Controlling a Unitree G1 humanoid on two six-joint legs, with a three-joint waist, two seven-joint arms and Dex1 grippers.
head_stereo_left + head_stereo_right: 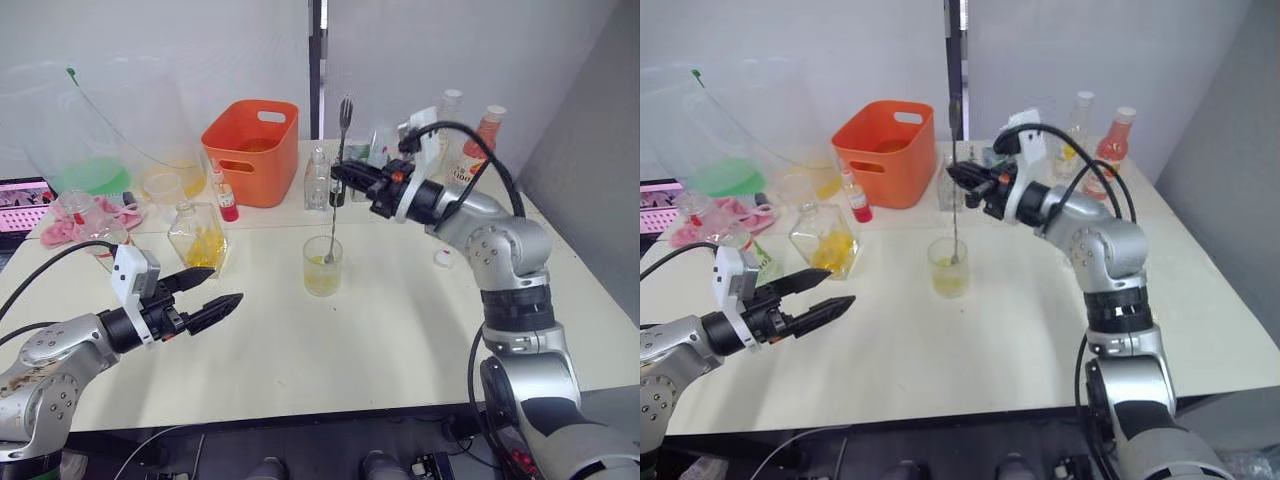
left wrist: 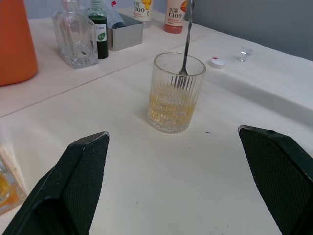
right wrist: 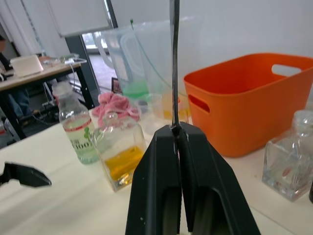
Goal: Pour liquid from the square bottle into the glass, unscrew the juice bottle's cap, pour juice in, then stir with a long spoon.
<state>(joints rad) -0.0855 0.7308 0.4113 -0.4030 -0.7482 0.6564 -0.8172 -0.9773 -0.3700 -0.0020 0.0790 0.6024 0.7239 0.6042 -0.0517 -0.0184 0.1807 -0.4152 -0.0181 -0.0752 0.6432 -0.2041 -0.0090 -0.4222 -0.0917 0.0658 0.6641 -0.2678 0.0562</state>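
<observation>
Best stirred gently, right gripper (image 1: 345, 178) clamped on long spoon (image 1: 337, 190) kept upright inside glass (image 1: 322, 266), left gripper (image 1: 212, 295) parted, idle

The glass (image 1: 322, 266) is set mid-desk (image 1: 400, 340), the long spoon (image 1: 335, 190) standing in it; the square bottle (image 1: 197, 237) is placed to its left.

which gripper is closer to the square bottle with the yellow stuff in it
Left. The left gripper hovers open just in front of the square bottle; the right gripper holds the long spoon over the glass, farther away.
</observation>
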